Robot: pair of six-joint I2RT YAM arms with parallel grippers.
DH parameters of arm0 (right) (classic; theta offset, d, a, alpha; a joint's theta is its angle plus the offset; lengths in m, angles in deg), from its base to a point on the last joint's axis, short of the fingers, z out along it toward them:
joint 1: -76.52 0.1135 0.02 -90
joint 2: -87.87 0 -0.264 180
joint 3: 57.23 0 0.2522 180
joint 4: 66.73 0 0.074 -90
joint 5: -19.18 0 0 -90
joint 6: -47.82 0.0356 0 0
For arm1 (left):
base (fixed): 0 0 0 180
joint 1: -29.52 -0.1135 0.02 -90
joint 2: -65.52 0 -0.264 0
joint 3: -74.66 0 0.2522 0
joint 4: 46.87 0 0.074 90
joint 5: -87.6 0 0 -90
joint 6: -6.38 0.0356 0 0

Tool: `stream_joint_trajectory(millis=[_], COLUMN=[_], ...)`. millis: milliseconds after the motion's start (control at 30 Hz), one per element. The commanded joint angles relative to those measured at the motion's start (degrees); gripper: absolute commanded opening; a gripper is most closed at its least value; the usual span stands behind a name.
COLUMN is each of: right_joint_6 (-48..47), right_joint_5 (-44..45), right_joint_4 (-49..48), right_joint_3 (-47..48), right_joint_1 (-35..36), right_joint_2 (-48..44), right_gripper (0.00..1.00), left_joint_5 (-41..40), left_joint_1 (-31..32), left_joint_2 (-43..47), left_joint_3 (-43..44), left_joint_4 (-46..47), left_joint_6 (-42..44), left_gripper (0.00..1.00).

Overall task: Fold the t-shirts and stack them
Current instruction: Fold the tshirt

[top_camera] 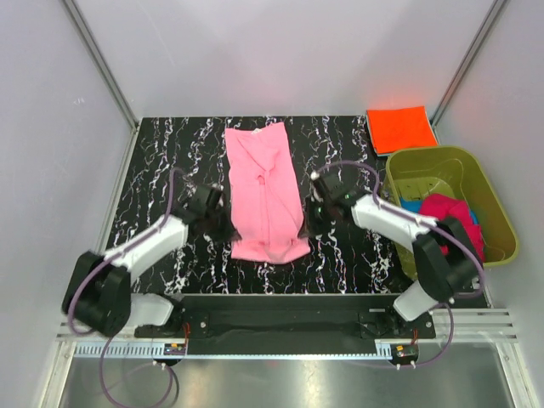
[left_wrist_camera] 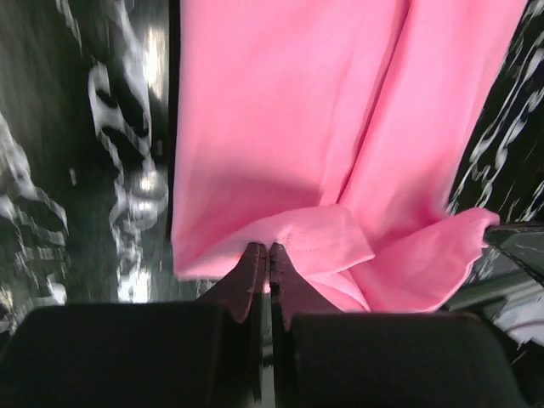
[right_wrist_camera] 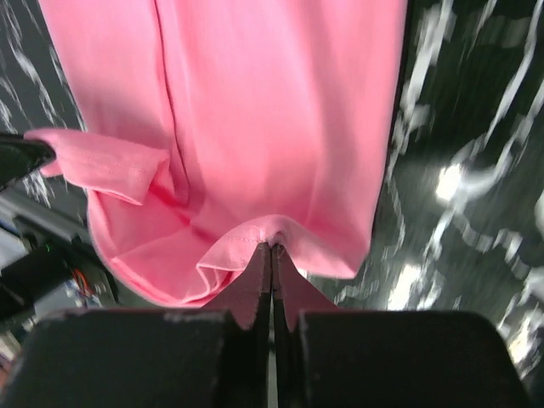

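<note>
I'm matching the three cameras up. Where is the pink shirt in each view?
Top external: pink shirt lies near the centre of the picture.
Left wrist: shirt fills the upper centre and right, above the fingers.
Right wrist: shirt fills the upper left and centre, above the fingers.
Shared landmark: black marbled table, beside the shirt in every view.

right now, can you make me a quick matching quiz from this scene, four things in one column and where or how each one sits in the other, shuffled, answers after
Column one
1. pink t-shirt
2. orange t-shirt
3. magenta t-shirt
4. left end effector

Column two
A. folded flat at the far right corner
B. shut on a fold of pink fabric
C. bunched inside the green tub
D. laid out long in the middle of the table

Pairs: 1-D, 2-A, 3-C, 4-B
</note>
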Motion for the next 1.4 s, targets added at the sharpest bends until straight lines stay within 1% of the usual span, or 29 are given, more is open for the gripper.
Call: stream_joint_trajectory(millis=[0, 133, 367, 467, 500, 700, 867, 1133, 1367], right_joint_6=[-7.7, -12.9, -17.0, -18.2, -18.6, -20.8, -21.9, -23.5, -24.7], right_joint_5=[-2.7, -4.4, -5.6, -5.8, -5.7, -6.3, -6.5, -7.0, -6.3], right_joint_4=[0.4, 4.0, 8.7, 11.0, 12.3, 16.3, 18.6, 20.2, 23.8], right_joint_3=[9.0, 19.1, 34.8, 39.5, 42.6, 53.3, 59.7, 67.0, 77.9], right_joint_1=[-4.2, -7.6, -10.4, -11.4, -11.6, -13.4, -14.8, -15.4, -15.6], right_joint_2=[6.5, 14.1, 25.4, 29.5, 30.4, 37.3, 41.9, 46.7, 52.5], right_gripper=[0.00, 0.00, 0.00, 0.00, 0.00, 0.00, 0.00, 0.00, 0.00], left_joint_5=[6.1, 9.3, 11.8, 12.2, 12.4, 12.0, 11.9, 12.3, 11.1], left_joint_1=[-5.8, -9.6, -14.0, -15.4, -15.9, -18.2, -19.5, -20.4, -21.2], left_joint_2=[-7.7, -18.2, -27.5, -30.5, -31.3, -35.6, -38.8, -42.7, -45.2], left_joint_3=[9.0, 19.0, 30.3, 33.3, 34.0, 38.6, 41.3, 45.3, 47.2], left_joint_4=[3.4, 3.6, 2.8, 2.5, 2.6, 1.9, 1.7, 1.8, 1.8], left_joint_6=[8.0, 10.0, 10.8, 10.8, 10.8, 11.4, 11.3, 10.9, 9.9], left_gripper=[0.00, 0.00, 0.00, 0.00, 0.00, 0.00, 0.00, 0.00, 0.00])
